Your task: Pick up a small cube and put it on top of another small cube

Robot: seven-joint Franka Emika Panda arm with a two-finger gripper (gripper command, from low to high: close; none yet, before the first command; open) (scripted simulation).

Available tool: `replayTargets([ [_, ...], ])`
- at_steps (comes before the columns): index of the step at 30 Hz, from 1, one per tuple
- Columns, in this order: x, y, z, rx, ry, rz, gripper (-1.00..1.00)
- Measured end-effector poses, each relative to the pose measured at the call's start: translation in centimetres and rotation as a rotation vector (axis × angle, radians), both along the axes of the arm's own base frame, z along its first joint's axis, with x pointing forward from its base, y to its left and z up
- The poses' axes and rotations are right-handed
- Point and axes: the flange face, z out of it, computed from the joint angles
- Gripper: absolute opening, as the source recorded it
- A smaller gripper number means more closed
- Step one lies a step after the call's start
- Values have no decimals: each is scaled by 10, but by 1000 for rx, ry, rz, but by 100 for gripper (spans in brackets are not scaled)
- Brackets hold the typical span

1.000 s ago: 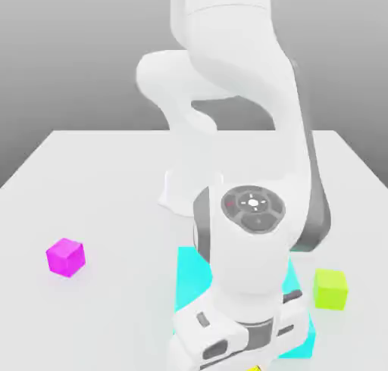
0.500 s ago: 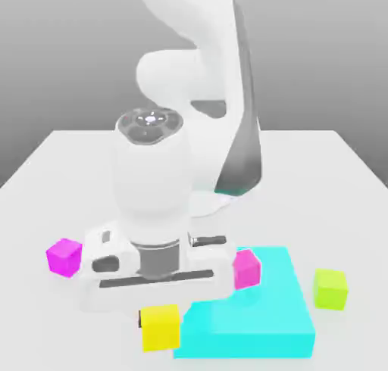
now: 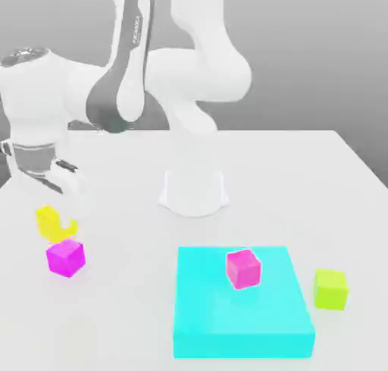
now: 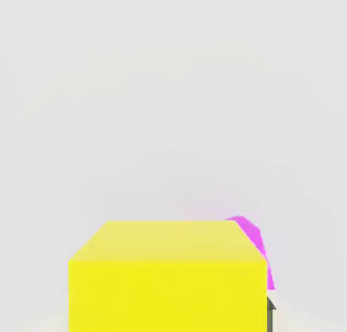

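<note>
Yellow small cube (image 3: 51,223) is hanging in the jaws (image 3: 54,227) over at the exterior view's left, pinched between them and lifted clear of the desk (image 3: 136,301). So the pick-up half is looking done to me. Directly under the jaws, and sitting a touch toward the exterior view's right of them, the magenta-purple cube (image 3: 65,257) is waiting on the desk. The yellow one is hovering just above it, close but seemingly not resting on it yet. In the hand view the yellow cube (image 4: 168,276) is sitting right at the jaws, with a sliver of the magenta-purple cube (image 4: 254,246) peeking out from behind one edge, so I'd guess the lineup is a bit off rather than dead centre.

Moving rightward, well away from the jaws, the big cyan block (image 3: 242,305) is lying flat with a hot-pink cube (image 3: 243,269) sitting on top of it, and past that a lime-green cube (image 3: 330,288) is sitting alone on the desk.

What's left, as far as I can judge: nudging over, lowering, and letting go.
</note>
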Motion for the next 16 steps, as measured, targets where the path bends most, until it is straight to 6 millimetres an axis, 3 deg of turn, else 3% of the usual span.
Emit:
replayTargets([
  [5, -4, -1, -44, 3, -2, -16, -100],
  [6, -4, 0, -53, 2, -1, -16, 100],
  [12, -5, 0, -57, 1, 0, -18, 100],
  [16, -6, -4, -32, 3, -2, -27, 100],
])
